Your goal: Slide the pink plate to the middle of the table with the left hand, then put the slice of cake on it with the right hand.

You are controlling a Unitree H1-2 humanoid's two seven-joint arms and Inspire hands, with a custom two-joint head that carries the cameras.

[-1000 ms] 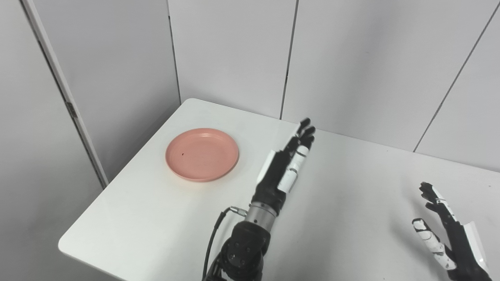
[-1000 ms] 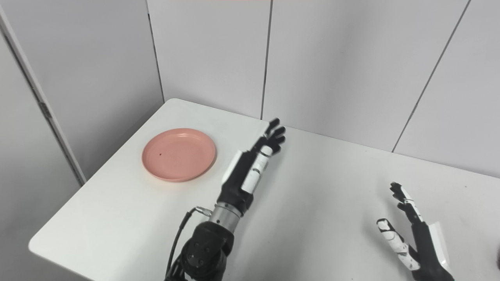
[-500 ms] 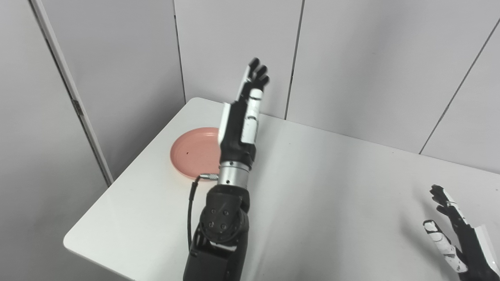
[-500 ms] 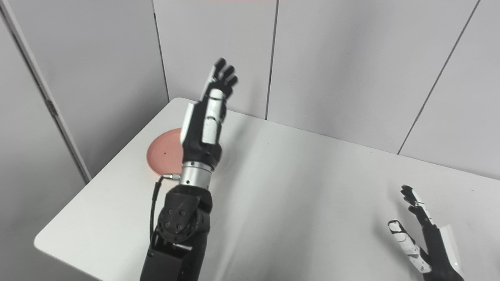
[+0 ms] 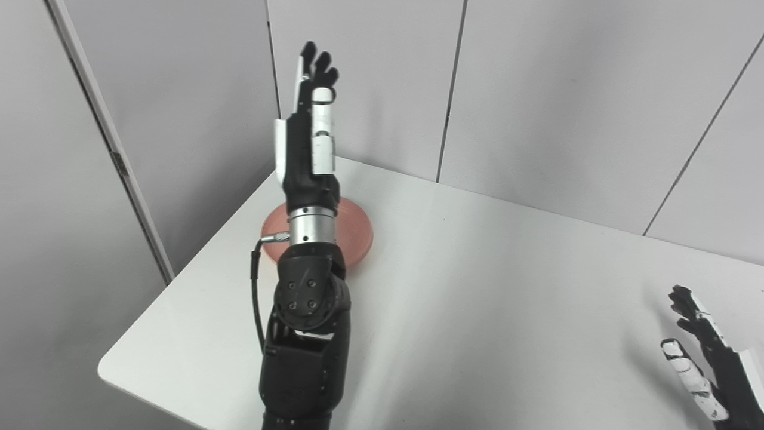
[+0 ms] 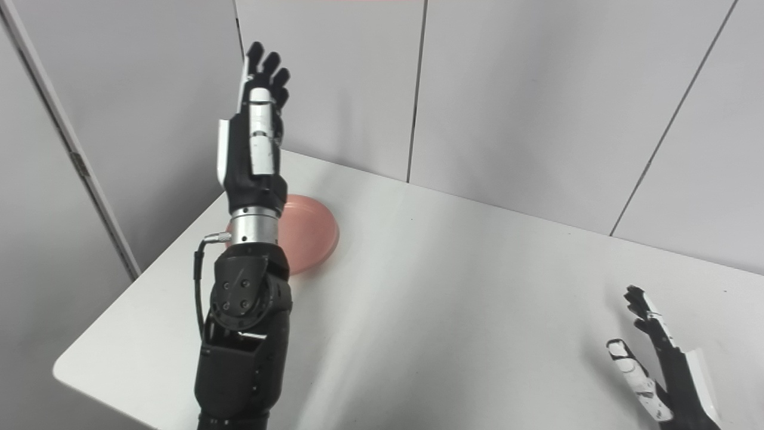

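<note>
The pink plate (image 5: 357,230) lies on the white table (image 5: 477,286) near its far left corner, mostly hidden behind my left forearm. My left hand (image 5: 310,125) is raised high above the plate, fingers straight and pointing up, open and holding nothing. At the bottom right my right hand (image 5: 707,364) hovers low over the table, open, fingers spread, empty. The same plate (image 6: 310,233), left hand (image 6: 253,128) and right hand (image 6: 659,373) appear in the right eye view. No slice of cake is in view.
Grey wall panels (image 5: 537,89) stand close behind the table's far edge. A panel with a metal frame strip (image 5: 107,143) runs along the left side. The table's left edge (image 5: 179,280) drops off beside the plate.
My left arm has swung up and leftward, from beside the plate to high above it, now covering most of the plate. The right hand has barely moved. The camera has shifted slightly.
</note>
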